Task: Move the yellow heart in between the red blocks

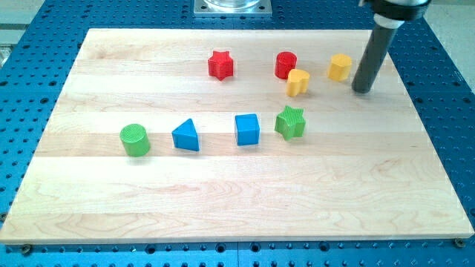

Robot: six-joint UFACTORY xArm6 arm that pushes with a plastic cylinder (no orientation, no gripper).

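A red star (220,65) sits at the view's top centre, with a red cylinder (286,64) to its right. A yellow block that looks like the heart (297,82) touches the red cylinder's lower right side. A second yellow block (341,67), of unclear shape, lies further right. My tip (362,90) rests on the board just right of and slightly below this second yellow block, a small gap apart. It is well to the right of the yellow heart.
A green star (290,122), a blue cube (247,129), a blue triangle (186,136) and a green cylinder (135,139) form a row across the middle. The wooden board (237,208) lies on a blue perforated table.
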